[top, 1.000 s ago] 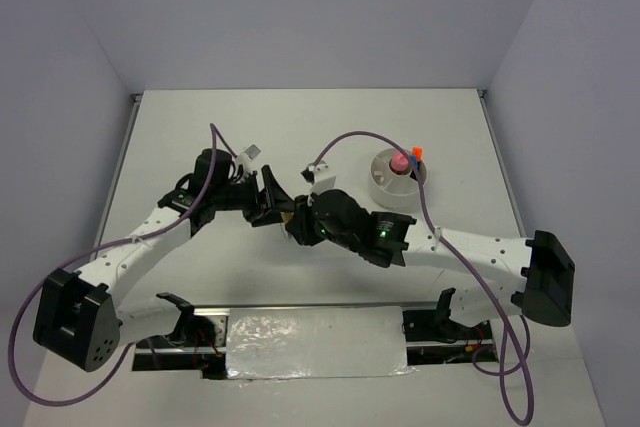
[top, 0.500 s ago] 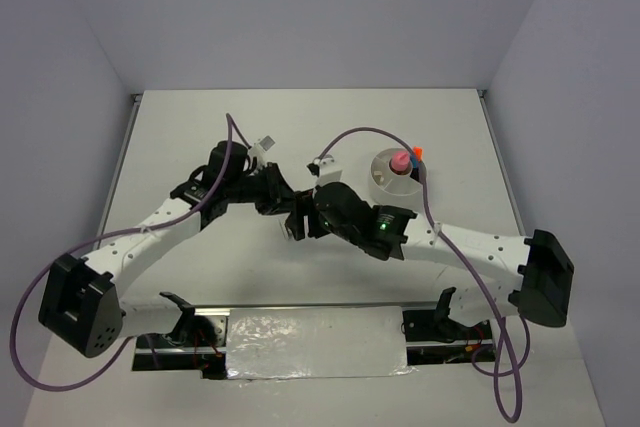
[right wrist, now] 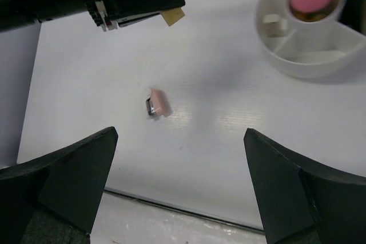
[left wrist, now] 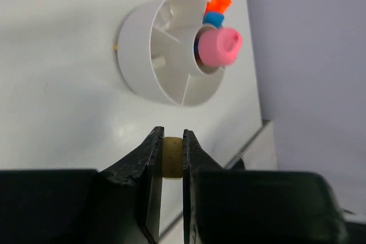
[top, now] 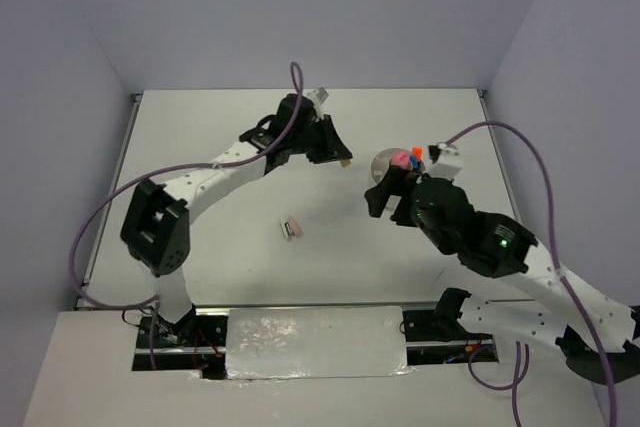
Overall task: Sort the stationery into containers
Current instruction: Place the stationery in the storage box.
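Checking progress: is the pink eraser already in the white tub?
No, the pink eraser lies on the table, apart from the white tub.

Bright, even light with soft shadows on the table [top: 400, 112]; the right wrist view is slightly blurred

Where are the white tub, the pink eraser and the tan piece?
white tub [left wrist: 130, 47]: left wrist view, on its outer wall.
pink eraser [right wrist: 161, 101]: right wrist view, on its pink top face.
tan piece [left wrist: 171, 157]: left wrist view, on its visible middle.
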`<action>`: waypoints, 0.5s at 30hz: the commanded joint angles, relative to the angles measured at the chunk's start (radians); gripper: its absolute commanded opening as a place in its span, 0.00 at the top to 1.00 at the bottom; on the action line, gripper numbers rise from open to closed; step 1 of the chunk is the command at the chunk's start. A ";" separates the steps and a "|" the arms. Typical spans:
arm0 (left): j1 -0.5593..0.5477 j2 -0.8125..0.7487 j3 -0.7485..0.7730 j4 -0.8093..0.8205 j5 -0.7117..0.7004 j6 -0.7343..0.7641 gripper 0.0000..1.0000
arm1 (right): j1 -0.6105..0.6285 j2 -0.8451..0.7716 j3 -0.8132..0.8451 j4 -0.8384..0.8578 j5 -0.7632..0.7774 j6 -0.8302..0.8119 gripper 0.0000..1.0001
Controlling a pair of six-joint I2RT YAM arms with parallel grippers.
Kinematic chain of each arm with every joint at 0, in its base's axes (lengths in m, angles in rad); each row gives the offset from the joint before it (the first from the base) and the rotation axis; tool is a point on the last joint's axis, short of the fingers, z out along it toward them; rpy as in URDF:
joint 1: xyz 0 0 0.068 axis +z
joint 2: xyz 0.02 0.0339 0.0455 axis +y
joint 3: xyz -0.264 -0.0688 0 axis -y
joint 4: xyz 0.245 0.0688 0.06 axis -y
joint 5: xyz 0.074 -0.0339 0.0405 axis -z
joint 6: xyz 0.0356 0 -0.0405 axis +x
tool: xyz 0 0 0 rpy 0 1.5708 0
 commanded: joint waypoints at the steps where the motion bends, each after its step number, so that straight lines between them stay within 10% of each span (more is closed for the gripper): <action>1: -0.084 0.133 0.219 -0.052 -0.147 0.099 1.00 | -0.027 -0.040 0.105 -0.313 0.147 0.115 0.00; 15: -0.250 0.448 0.568 -0.181 -0.417 0.211 0.90 | -0.036 -0.219 0.266 -0.506 0.219 0.138 0.00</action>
